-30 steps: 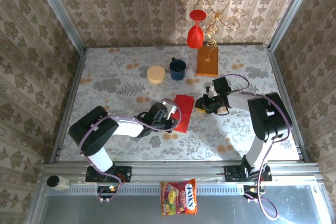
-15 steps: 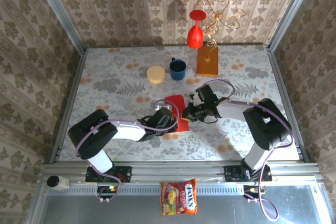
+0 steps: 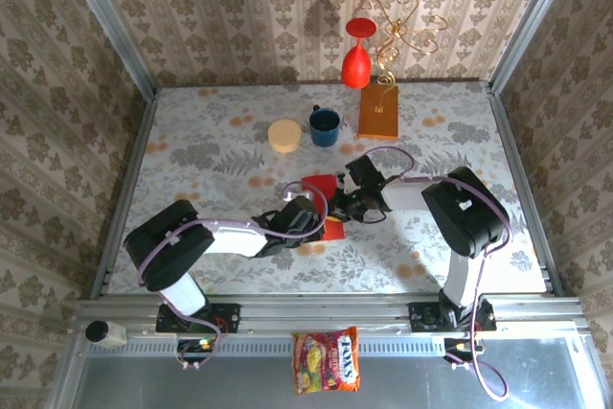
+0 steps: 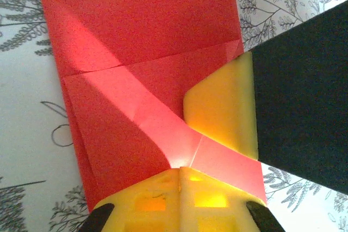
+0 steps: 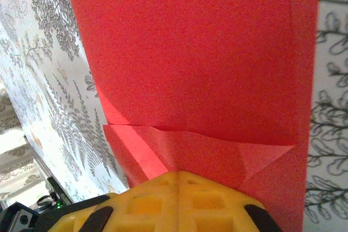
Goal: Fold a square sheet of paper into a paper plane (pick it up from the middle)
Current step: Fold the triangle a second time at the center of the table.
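Observation:
The square sheet of paper (image 3: 319,185) is bright red and lies partly folded on the flowered table (image 3: 201,155) between the two arms. My left gripper (image 3: 322,223) reaches in from the left, shut, its tips resting on the sheet's near edge. In the left wrist view the creased paper (image 4: 141,25) has a diagonal fold, my left gripper (image 4: 180,170) touches it with jaws together, and the right gripper's yellow finger (image 4: 223,110) presses on it from the right. My right gripper (image 3: 342,207) is shut too. In the right wrist view the right gripper (image 5: 178,174) bears on a folded flap of the paper (image 5: 190,52).
Behind the paper stand a cream round lid (image 3: 283,135), a dark blue mug (image 3: 324,125), an orange-brown block (image 3: 378,110), a red goblet-shaped vase (image 3: 356,55) and a gold wire ornament (image 3: 402,34). A candy bag (image 3: 328,359) lies off the table at the front.
My right gripper has moved left from beside the paper onto it and has shut. Less red paper shows from above now. The left gripper has shifted slightly.

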Controlling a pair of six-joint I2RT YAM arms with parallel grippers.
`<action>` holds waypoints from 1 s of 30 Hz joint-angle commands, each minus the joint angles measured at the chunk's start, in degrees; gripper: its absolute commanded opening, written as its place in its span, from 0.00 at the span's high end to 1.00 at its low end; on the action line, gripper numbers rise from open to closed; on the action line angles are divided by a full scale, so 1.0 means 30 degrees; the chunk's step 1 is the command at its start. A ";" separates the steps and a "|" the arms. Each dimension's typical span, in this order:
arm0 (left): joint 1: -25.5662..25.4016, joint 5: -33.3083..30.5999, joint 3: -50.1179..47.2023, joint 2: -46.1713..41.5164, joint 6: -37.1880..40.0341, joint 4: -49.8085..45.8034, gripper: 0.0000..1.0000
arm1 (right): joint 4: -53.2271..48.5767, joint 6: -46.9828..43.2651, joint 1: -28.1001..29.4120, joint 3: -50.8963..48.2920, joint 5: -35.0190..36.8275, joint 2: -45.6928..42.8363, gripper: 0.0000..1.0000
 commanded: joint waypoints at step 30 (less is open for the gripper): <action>-0.1279 -0.1293 -0.5006 -0.3343 -0.0561 -0.6253 1.00 | -0.0251 0.0366 -0.0983 -0.1364 0.1705 0.1281 1.00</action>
